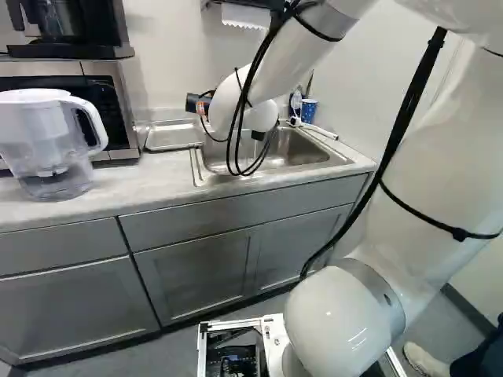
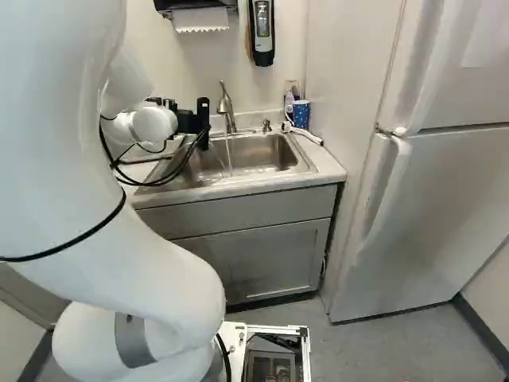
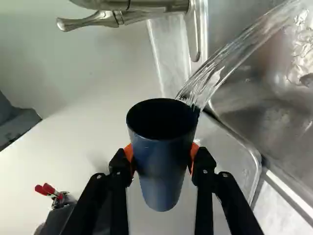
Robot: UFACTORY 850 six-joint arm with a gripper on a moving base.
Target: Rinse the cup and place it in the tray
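The cup (image 3: 161, 178) sat squarely between the orange pads of the pincer (image 3: 162, 155), which was gripping it from both sides. Its long axis ran across the line joining those pads, the mouth pointing away from the pincer's root and the base nearest it. The relation that counted was between that mouth and the running water (image 3: 222, 63): in the wrist view the stream met one side of the rim, toward the sink (image 2: 266, 151), rather than the middle. Whether it entered the cup or only passed behind the lip, I could not fairly tell. If rinsing was the step in hand, the mouth probably had to be brought more fully under the faucet (image 2: 226, 107). The metal tray (image 1: 173, 135) lay beside the sink, on its left in the left base view.
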